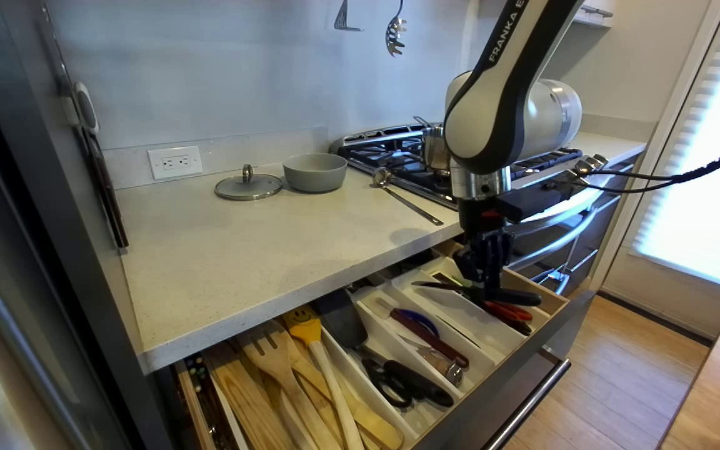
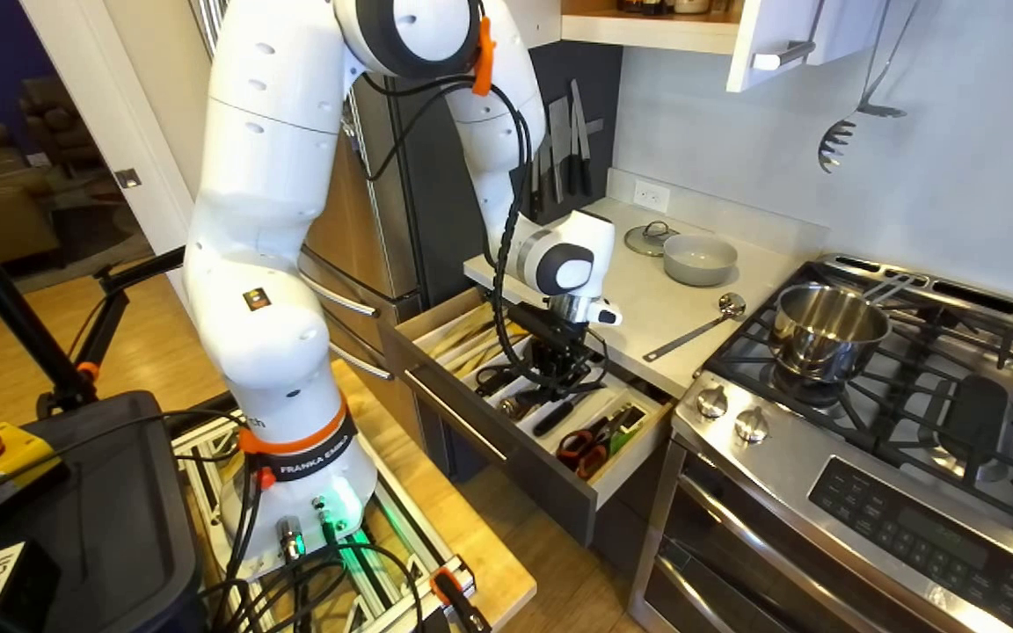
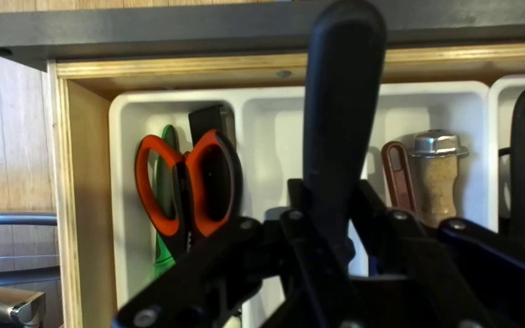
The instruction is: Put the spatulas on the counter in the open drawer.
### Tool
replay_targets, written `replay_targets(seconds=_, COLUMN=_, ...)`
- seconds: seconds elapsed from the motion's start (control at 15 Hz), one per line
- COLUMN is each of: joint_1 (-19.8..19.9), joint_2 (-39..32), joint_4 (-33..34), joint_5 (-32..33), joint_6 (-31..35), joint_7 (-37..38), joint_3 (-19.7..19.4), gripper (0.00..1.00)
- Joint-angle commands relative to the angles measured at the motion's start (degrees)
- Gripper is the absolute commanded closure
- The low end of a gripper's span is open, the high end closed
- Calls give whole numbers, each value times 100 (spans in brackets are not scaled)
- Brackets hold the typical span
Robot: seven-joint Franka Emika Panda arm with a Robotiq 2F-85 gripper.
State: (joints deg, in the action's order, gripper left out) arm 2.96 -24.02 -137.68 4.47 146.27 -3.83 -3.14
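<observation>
We see a black-handled spatula (image 3: 342, 105) above the open drawer (image 3: 180, 69), with the gripper (image 3: 331, 196) closed around its handle. From the wrist view, that handle hangs over a white tray (image 3: 269, 150), between red-handled scissors (image 3: 195, 187) and a brown-handled tool (image 3: 401, 191). Farther along the drawer we find a wide-bladed dark spatula (image 1: 339, 315) lying near some wooden utensils (image 1: 279, 359). On the counter (image 1: 229, 262) we make out a lid (image 1: 250, 186) just beside a grey bowl (image 1: 315, 175), and a ladle (image 1: 411, 204) with its handle toward the front edge. In both exterior views, the stove (image 2: 779, 464) next to the counter bears a steel pot (image 2: 823, 352).
</observation>
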Motion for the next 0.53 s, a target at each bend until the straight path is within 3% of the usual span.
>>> replay_targets(seconds=0.0, joint_1=208, joint_2=-398, joint_4=176, joint_5=-308, joint_6=389, joint_7=-166, joint_3=145, gripper=93)
replay_targets(seconds=0.47, joint_1=381, joint_2=-951, joint_4=500, joint_5=-514, joint_6=811, joint_7=-339, joint_3=306, gripper=93)
